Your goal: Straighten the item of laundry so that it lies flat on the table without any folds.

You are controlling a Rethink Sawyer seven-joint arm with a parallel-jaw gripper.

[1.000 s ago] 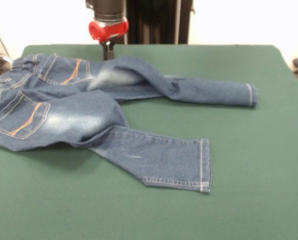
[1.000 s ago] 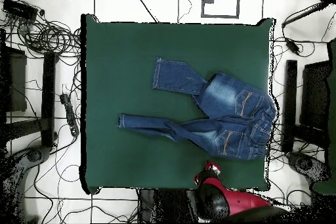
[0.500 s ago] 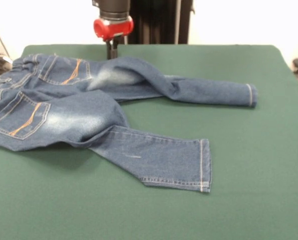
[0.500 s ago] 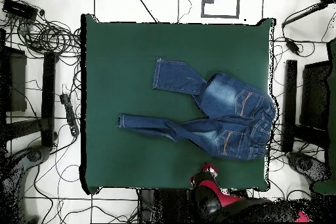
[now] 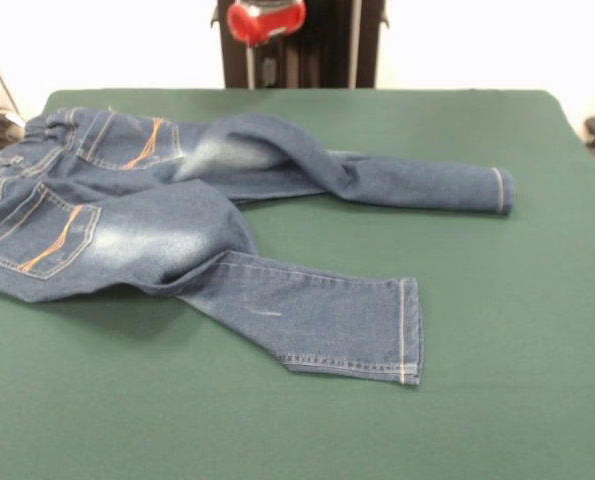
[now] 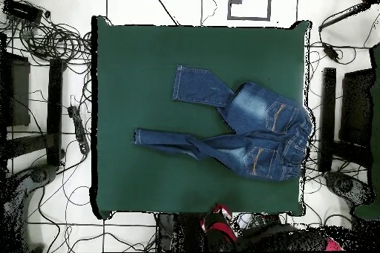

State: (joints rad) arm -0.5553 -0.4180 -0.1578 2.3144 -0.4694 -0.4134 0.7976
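Well, the gripper [image 5: 266, 68] hangs clear above the table [image 5: 497, 300] edge, jaw state impossible to tell; the jeans [image 5: 177, 230] lie below, one leg buckled. Next comes drawing further away, leaving the jeans as they lie.

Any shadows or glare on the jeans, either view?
Front view: the jeans cast a soft dark shadow on the table under the seat's near edge; the whitish patches read as fading, not glare. Overhead view: even light, no visible shadow around the jeans.
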